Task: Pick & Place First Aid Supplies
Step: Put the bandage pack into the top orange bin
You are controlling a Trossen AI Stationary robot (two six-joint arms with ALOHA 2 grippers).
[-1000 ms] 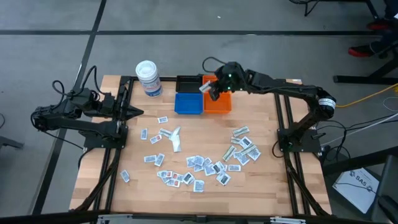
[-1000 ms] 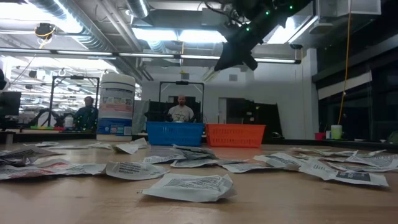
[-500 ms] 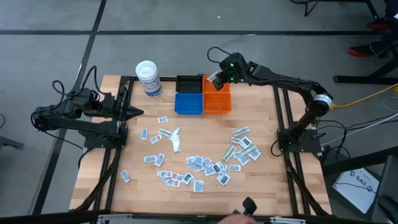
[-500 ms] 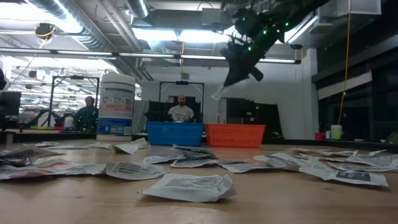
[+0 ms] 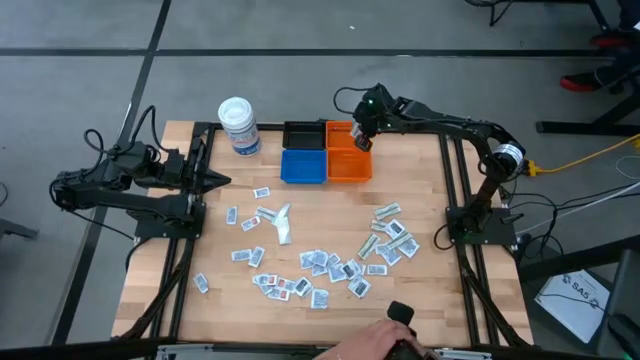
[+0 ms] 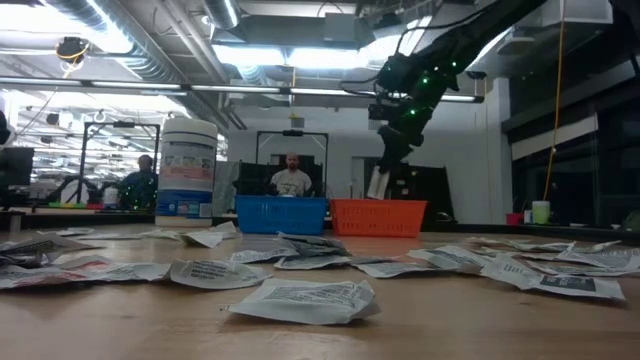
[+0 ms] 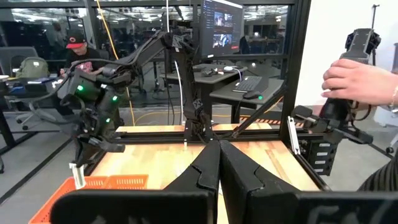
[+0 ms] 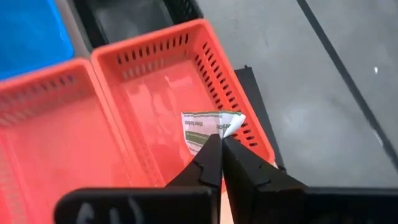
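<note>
My right gripper hangs over the orange bin, shut on a small white sachet with green print. In the low view the sachet dangles just above the bin's rim. Many more first aid supplies lie flat and scattered on the wooden table. My left gripper waits shut at the table's left edge, touching nothing. My right gripper pinches one end of the sachet between its two fingertips. The fingers slant down from above, from the table's right side. The sachet sticks out beyond the fingertips, one corner curled, and hangs clear over the inside of the orange bin.
A blue bin and a black bin stand left of the orange one; a white lidded tub stands farther left. A person's hand holding a dark object reaches in at the near edge.
My right gripper has come down toward the orange bin and shifted a little toward the table's right edge, rolling as it went. The sachet, which stuck out sideways, now hangs nearly straight down just above the bin. A person's hand has appeared at the near edge.
</note>
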